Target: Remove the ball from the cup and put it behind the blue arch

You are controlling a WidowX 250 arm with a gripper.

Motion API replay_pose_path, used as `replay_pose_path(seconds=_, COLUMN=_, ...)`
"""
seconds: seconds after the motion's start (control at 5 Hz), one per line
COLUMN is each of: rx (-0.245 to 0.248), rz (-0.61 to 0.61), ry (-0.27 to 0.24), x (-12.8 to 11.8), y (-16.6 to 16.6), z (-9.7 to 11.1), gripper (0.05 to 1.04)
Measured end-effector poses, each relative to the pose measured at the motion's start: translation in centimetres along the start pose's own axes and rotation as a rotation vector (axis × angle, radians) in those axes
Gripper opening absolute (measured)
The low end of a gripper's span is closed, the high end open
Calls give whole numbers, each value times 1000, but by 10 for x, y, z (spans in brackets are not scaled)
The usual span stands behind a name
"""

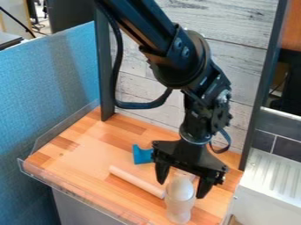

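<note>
Ball (180, 188) first: I see it sitting in the mouth of the cup (178, 211), its rounded top showing above the rim, and the cup stands upright near the front of the bench (88, 151). My gripper (181, 187) hangs down over that spot with its jaws spread wide, one finger to each side of the ball as my camera shows it. I make out a gap on both sides, so I have no hold on it; how well the jaws line up in depth I cannot tell from here. By my reckoning I am at the approach, with the whole transfer ahead of me: nothing the task asks for is done, beyond the gripper being well placed to start. What is left is to close on the ball, draw it up out of the cup without dragging the cup along, carry it back past the rod (136, 181) and set it down behind the arch (142, 154). The arch sits deeper on the bench, beside the gripper in my view, so I count the far side of it, toward the plank wall (144, 79), as my goal. I would judge the job barely begun.
</note>
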State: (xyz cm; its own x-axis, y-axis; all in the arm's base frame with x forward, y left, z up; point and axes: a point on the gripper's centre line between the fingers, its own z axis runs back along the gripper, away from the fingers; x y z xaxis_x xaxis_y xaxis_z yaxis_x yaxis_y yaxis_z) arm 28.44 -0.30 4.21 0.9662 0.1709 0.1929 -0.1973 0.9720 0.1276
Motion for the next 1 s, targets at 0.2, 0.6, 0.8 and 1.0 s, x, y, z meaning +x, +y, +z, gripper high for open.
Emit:
replay_pose_path(seconds=0.2, rx=-3, rz=3, ry=16, x=4, y=0, z=-5, gripper=999)
replay_pose_path(seconds=0.6, rx=-5, rz=20, ry=65, x=12, y=8, z=-21, gripper=999)
replay_pose_path(seconds=0.8, rx=-11, rz=18, ry=96, x=14, y=8, z=-29, gripper=999)
replay_pose_path(seconds=1.0, rx=-26, rz=20, ry=128, x=12, y=8, z=-37, gripper=952)
